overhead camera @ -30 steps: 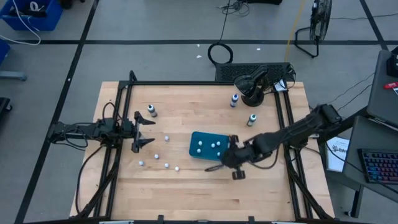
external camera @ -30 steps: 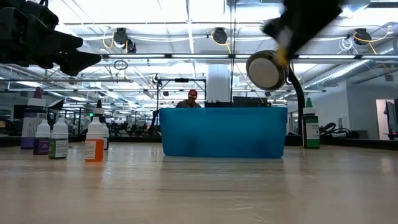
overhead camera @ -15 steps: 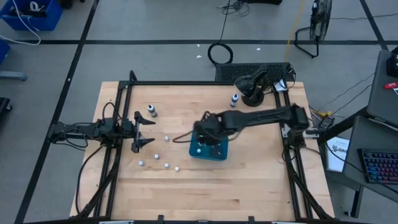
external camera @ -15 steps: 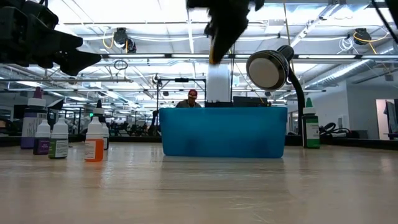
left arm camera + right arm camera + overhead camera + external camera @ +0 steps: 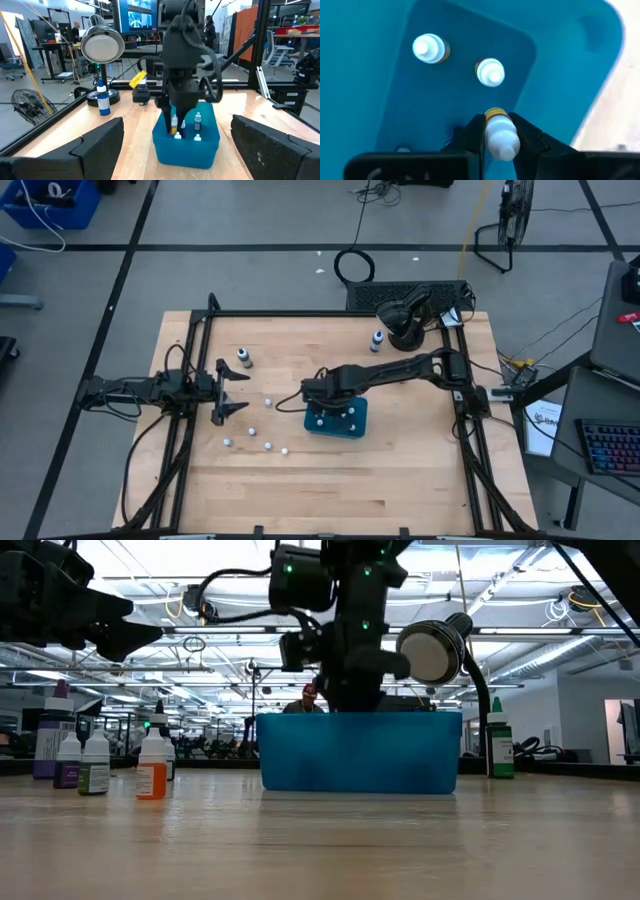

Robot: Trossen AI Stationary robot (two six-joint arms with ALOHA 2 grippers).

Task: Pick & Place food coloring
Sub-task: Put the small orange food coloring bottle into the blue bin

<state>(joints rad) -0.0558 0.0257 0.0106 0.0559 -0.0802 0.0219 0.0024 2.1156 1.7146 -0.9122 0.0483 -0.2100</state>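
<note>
The teal tray (image 5: 358, 410) sits mid-table with several white-capped food coloring bottles (image 5: 490, 71) standing in it. My right gripper (image 5: 318, 398) points down into the tray's left part (image 5: 174, 122), shut on a small bottle with a white cap and a yellow band (image 5: 499, 134). More small bottles (image 5: 268, 445) stand on the wood left of the tray. Taller ones stand at the far left (image 5: 243, 358) and far right (image 5: 377, 340), and a green one (image 5: 497, 745) shows in the low view. My left gripper (image 5: 228, 392) waits open at the table's left. My right gripper pinches the small bottle between its two fingers (image 5: 475, 134), one on each side of the bottle just under the white cap (image 5: 494, 114). It comes from above, pointing down. The bottle stays upright, inside the tray walls (image 5: 173, 129); whether its base touches the tray floor is hidden.
A black round lamp-like object with a cable (image 5: 405, 320) stands at the far right corner. A black frame rail (image 5: 190, 380) borders the table. Bare wood lies near the table's near edge (image 5: 330, 490). A person (image 5: 309, 698) shows beyond the table.
My right gripper has swung from beside the tray's near right corner toward the left, over the tray, then down into its left part. The left arm has kept still.
</note>
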